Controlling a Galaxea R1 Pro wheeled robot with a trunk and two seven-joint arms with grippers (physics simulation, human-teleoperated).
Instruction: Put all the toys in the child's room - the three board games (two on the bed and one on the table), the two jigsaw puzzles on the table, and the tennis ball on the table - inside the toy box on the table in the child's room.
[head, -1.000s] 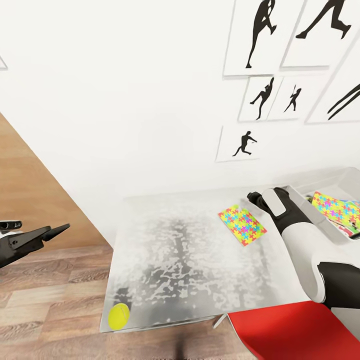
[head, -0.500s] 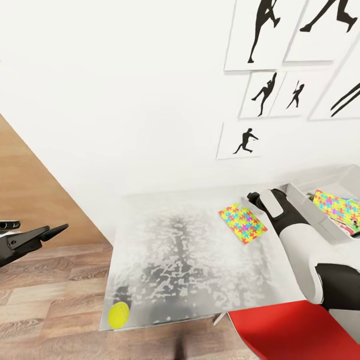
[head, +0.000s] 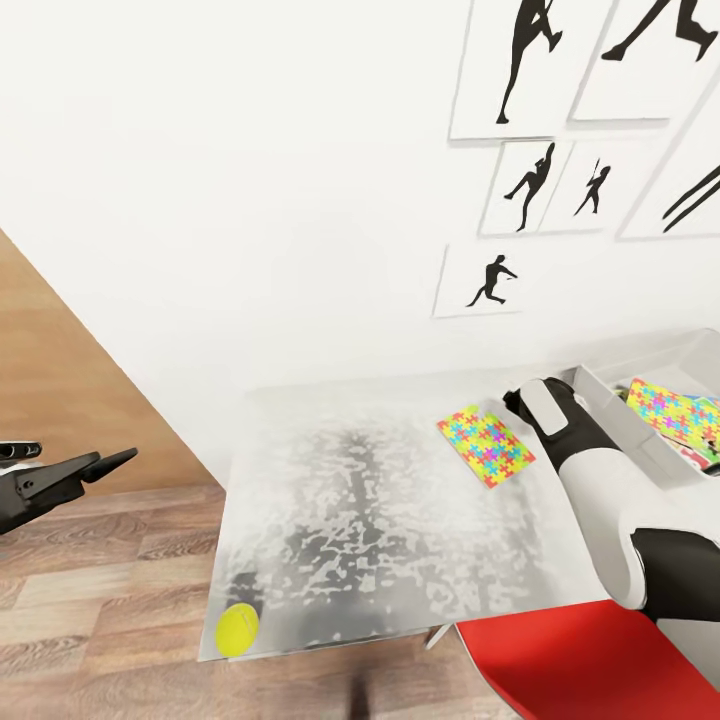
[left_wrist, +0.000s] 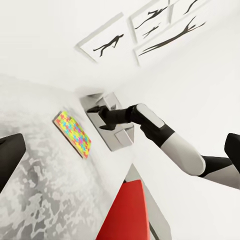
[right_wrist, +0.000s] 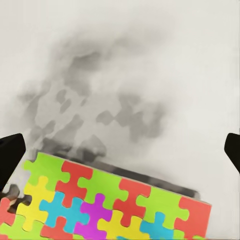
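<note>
**Right arm at the puzzle, much of the toy box cut off**

Head view: a jigsaw puzzle (head: 485, 446) lies flat on the mottled grey tabletop (head: 350, 520), near its far right part. A tennis ball (head: 237, 631) sits at the near left corner. The toy box (head: 610, 415) stands at the right and runs off the picture; a second jigsaw puzzle (head: 672, 410) lies in it, with bits of printed boxes beneath that are too cut off to identify. The right arm (head: 590, 470) reaches between puzzle and box, its own wrist hiding the fingers. The left gripper (head: 100, 462) hangs over the wood floor (head: 100, 590), well apart from the tabletop; I cannot tell how its fingers stand here. A red chair (head: 580, 665) shows at the bottom edge.

Left wrist view: dark fingertips (left_wrist: 10, 157) sit at opposite edges, set wide, nothing between them. The right gripper (left_wrist: 102, 116) hovers beside the box.

Right wrist view: the fingertips (right_wrist: 9, 155) are wide apart at the edges, above the puzzle's far edge; the puzzle is partly cut off.
</note>
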